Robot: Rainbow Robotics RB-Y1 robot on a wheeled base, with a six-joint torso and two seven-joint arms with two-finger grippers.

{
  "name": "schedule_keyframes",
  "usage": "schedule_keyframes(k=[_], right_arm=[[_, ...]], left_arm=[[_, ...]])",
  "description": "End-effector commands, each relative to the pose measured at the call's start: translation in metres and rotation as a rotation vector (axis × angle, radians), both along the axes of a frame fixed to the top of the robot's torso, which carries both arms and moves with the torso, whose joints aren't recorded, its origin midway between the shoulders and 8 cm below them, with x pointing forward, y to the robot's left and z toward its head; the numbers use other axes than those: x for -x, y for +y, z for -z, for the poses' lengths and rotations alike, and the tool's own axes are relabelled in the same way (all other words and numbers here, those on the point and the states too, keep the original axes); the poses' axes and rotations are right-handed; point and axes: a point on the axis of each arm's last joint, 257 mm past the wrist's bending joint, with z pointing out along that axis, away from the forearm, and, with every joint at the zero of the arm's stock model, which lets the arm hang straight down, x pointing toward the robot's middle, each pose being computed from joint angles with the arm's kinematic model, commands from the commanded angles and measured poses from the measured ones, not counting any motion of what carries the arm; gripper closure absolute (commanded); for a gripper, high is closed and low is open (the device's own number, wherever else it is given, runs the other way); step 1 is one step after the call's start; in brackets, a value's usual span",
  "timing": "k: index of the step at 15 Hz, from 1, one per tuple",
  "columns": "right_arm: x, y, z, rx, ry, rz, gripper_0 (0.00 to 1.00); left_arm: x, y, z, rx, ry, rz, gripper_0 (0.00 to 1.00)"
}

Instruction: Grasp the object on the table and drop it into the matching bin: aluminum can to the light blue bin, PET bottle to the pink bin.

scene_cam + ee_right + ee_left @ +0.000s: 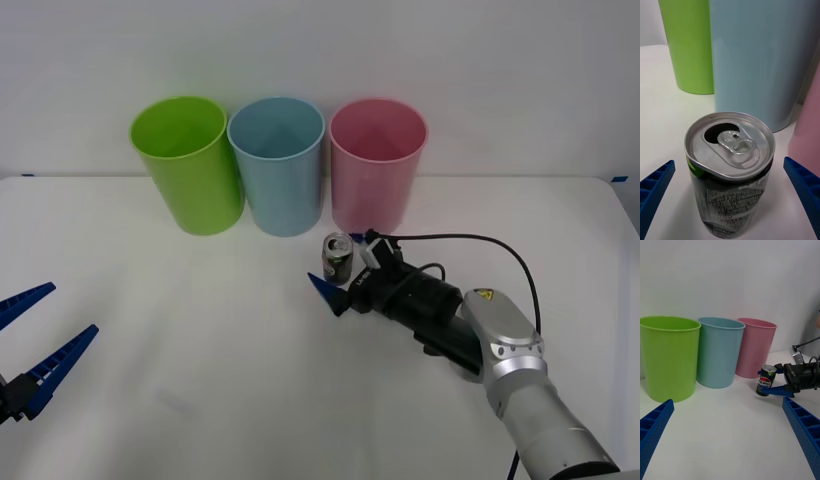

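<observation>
Your right gripper (pixel 338 268) reaches across the table (pixel 200 360) to the aluminum can (pixel 338 258), which stands upright on the white top just in front of the gap between the light blue bin (pixel 278 168) and the pink bin (pixel 376 170). Its blue fingers (pixel 655 187) are spread wide, one on each side of the can, with clear space showing between each finger and the can's wall, so you are holding nothing. In the right wrist view the can's silver top (pixel 730 144) faces the camera, its mouth already open. A lime green bin (pixel 186 165) stands beside the light blue one, on the side away from the pink. Your left gripper (pixel 30 345) waits high above the table's near left edge, fingers open and empty, well apart from the can.
</observation>
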Motion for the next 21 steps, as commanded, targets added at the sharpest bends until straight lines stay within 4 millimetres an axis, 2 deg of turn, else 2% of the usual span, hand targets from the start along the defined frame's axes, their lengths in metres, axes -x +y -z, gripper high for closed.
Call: schedule_keyframes(k=[1,7,8,9,10,11,21], right_arm=[[-0.0008,0.0043,0.0009,0.005,-0.002,0.008,0.0],[-0.0002,0.0062,0.0014,0.016,-0.011,0.003,0.0],[0.0001,0.0067,0.0015,0.019,-0.013,0.001,0.14],[-0.0001,0.0058,0.0017,0.022,-0.016,0.002,0.69],[-0.0002,0.0062,0.0014,0.022,-0.018,0.002,0.9],[-0.0001,0.0058,0.0017,0.026,-0.019,0.001,1.0],[0.0024,0.0119,-0.0036,-0.003,-0.019,-0.012,1.0]], left_arm=[[0.0,0.0,0.0,0.0,0.0,0.0,0.0],[0.0,0.0,0.0,0.0,0.0,0.0,0.0],[0.0,0.0,0.0,0.0,0.0,0.0,0.0],[0.0,0.0,0.0,0.0,0.0,0.0,0.0],[0.0,0.0,0.0,0.0,0.0,0.0,0.0],[0.0,0.0,0.0,0.0,0.0,0.0,0.0],[0.0,0.0,0.0,0.0,0.0,0.0,0.0]])
